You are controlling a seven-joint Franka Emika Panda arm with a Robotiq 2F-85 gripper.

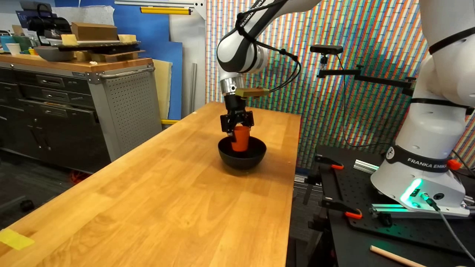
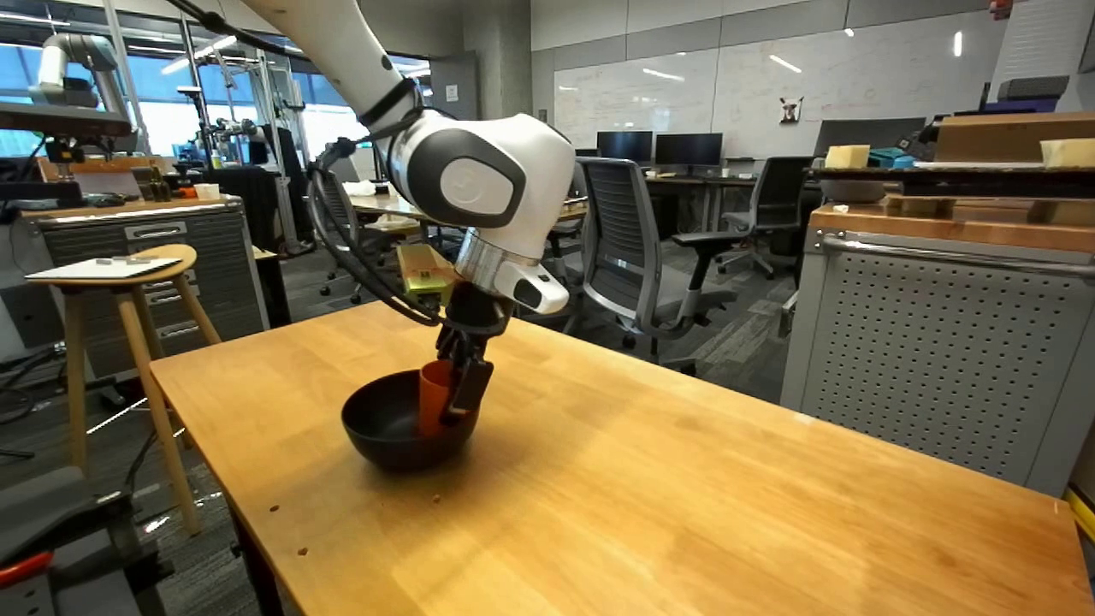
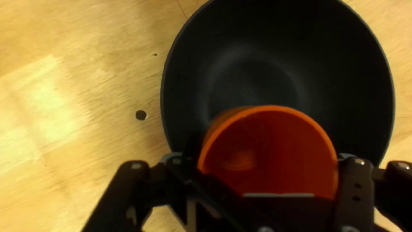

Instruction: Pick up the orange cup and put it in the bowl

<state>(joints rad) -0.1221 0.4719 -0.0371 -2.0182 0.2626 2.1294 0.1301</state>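
- The bowl [image 1: 243, 162] stands upright on the table [image 2: 701, 505], near an edge of it in both exterior views.
- The cup [image 1: 241, 140] is inside the bowl, about upright, its mouth up and its rim higher than the bowl's; I cannot tell whether its base touches the bowl's floor.
- The gripper [image 3: 268, 154] points down over the bowl, its jaws clamped on the cup, one at each side.
- In the wrist view the cup covers part of the bowl's floor; more of that floor shows past the cup's rim.
- The arm [image 2: 537, 181] bends above the bowl.
- A small dark hole [image 3: 141, 115] in the table is just beside the bowl.
- The tape [image 1: 16, 239] lies on the table, well apart from the bowl.
- The stool [image 2: 175, 257] stands past the table's edge, well apart from the bowl.
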